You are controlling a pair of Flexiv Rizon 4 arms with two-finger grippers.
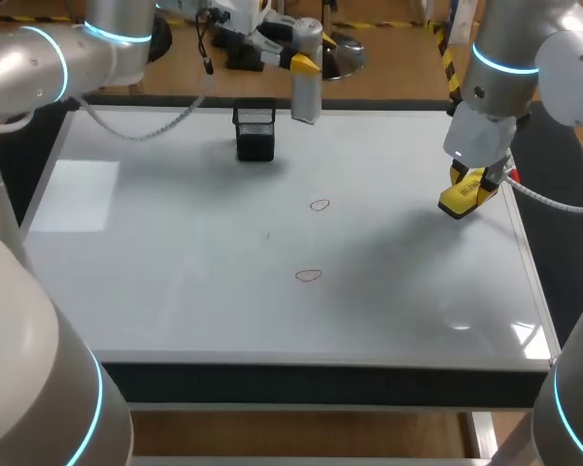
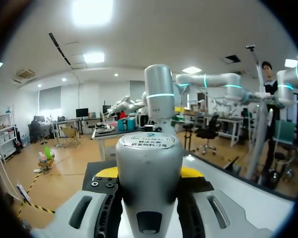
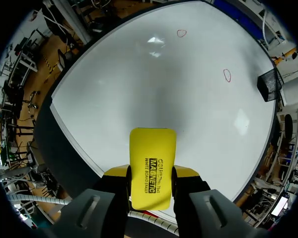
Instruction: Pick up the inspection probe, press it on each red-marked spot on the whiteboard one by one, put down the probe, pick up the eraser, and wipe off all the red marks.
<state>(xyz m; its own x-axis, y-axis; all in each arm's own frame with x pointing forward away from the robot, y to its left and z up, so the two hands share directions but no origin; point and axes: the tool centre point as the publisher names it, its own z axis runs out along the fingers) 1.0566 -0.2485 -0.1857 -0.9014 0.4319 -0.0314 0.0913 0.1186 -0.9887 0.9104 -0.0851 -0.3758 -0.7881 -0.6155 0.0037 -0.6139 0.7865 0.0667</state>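
The silver inspection probe (image 1: 306, 97) hangs upright above the whiteboard's (image 1: 175, 291) back edge, with my left gripper (image 1: 305, 61) shut on its upper part. In the left wrist view the probe (image 2: 149, 163) fills the gap between the fingers. My right gripper (image 1: 474, 181) is shut on the yellow eraser (image 1: 461, 200), held just over the board's right side; the eraser (image 3: 152, 166) sticks out ahead of the fingers. Two red ring marks (image 1: 319, 205) (image 1: 309, 276) lie mid-board, and the right wrist view shows both marks (image 3: 227, 75) (image 3: 182, 33) far ahead of the eraser.
A black mesh holder (image 1: 255, 131) stands on the board's back part, just left of the probe; the right wrist view shows the holder (image 3: 269, 84) at the far edge. The board's raised front edge (image 1: 321, 359) runs along the near side.
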